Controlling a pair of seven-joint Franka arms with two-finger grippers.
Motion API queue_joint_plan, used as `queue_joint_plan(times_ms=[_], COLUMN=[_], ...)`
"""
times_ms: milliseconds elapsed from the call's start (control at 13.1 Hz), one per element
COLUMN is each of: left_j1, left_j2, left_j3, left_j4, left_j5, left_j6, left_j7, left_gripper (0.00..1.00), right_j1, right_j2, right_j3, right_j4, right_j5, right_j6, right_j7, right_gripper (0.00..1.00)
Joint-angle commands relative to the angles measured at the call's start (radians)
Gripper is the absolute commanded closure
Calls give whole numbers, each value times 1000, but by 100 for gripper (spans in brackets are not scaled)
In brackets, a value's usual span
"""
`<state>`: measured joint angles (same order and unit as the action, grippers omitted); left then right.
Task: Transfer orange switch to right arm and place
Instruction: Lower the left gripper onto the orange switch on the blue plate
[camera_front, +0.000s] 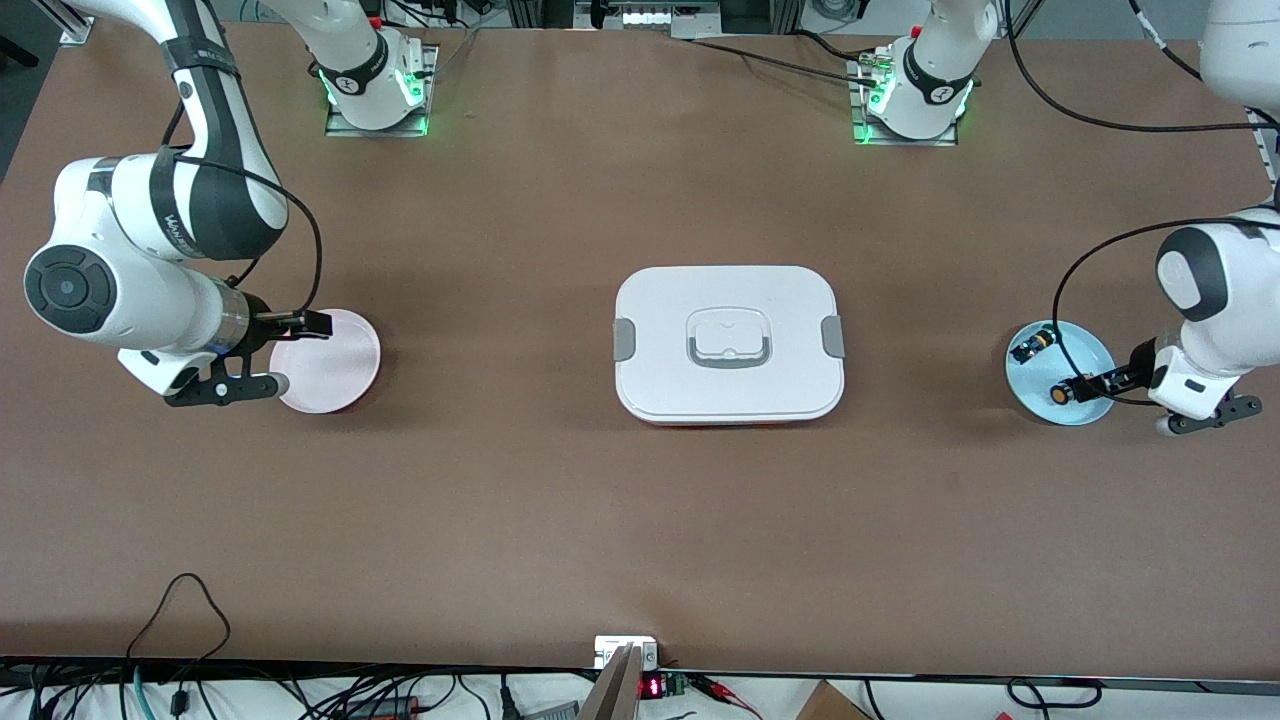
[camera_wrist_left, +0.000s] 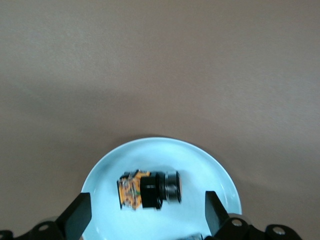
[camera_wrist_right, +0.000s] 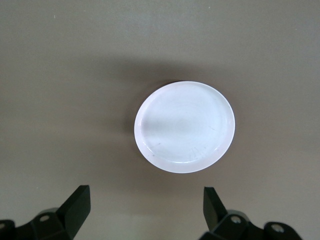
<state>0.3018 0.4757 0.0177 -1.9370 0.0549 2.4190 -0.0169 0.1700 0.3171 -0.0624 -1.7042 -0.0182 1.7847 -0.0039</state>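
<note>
Nearest the front camera among the table's things is the one white lidded container (camera_front: 727, 343), at mid-table, with grey clips at both ends and a handle on its lid. There are two plates: a pale blue plate (camera_front: 1090, 345) toward the left arm's end and a pink plate (camera_front: 340, 345) toward the right arm's end. Two switches lie on the blue plate, apart from each other: the orange switch (camera_front: 1059, 394) nearer the front camera, and a second small switch (camera_front: 1030, 347) farther from it.

The left gripper (camera_front: 1085, 385) hangs over the blue plate, fingers spread wide and holding nothing, the orange switch just by its fingertips. The right gripper (camera_front: 300, 352) waits over the pink plate's edge, likewise spread and empty.

The left wrist view shows one switch (camera_wrist_left: 150, 190) lying on its side on the blue plate (camera_wrist_left: 200, 160), with an orange-patterned end, between the parted fingers (camera_wrist_left: 77, 217) and untouched. The right wrist view shows the pink plate (camera_wrist_right: 185, 127) bare.
</note>
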Motion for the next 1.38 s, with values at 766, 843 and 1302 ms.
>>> queue_joint_plan(times_ms=[766,843,1302], left_j1=[86,91,94], left_j2=[73,70,78], left_j3=[-68,-71,-75], left_j4=[-45,-60,-56], left_j5=[-18,-18,-20], left_j6=[111,111,111], left_j7=[15,15,14], left_gripper=[0,0,45], right_j1=[-4,-3,-1], right_j2=[79,79,77], right_j3=[-2,-2,-2], right_j4=[17,17,17], right_j5=[10,12,11], right_j6=[74,75,75], right_j7=[-33,-33,-30], right_gripper=[0,0,0])
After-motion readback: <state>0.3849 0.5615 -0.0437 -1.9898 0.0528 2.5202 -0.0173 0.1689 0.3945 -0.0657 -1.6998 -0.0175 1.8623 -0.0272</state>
